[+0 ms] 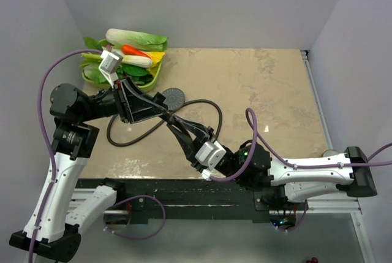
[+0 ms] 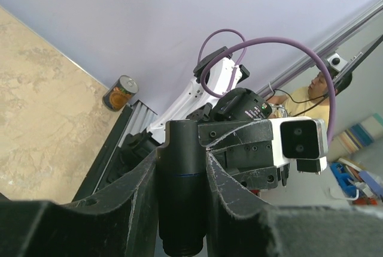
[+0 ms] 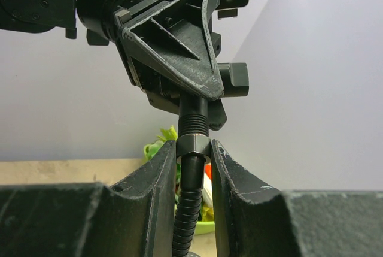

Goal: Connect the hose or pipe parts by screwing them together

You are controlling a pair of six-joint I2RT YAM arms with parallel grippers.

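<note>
Holding the joint above the near middle of the beige stone-look counter (image 1: 275,85), both hands are clamped. The left hand (image 2: 182,161) grips a short black tube. The right hand (image 3: 192,149) grips the dark end nut (image 3: 192,143) of the long thin flexible hose (image 1: 202,100). The nut meets the tube's threaded stub (image 3: 192,119), with several threads bare.

Any tilt between them would likely cross-thread the nut. Turning could also twist the hose, whose slack loops on the counter to the left. The hands sit very close, so fingers may knock.

Open counter lies right and far. A green bowl of vegetables (image 1: 154,79) crowds the far left corner, and a tin can (image 2: 120,92) stands at the near right edge.
</note>
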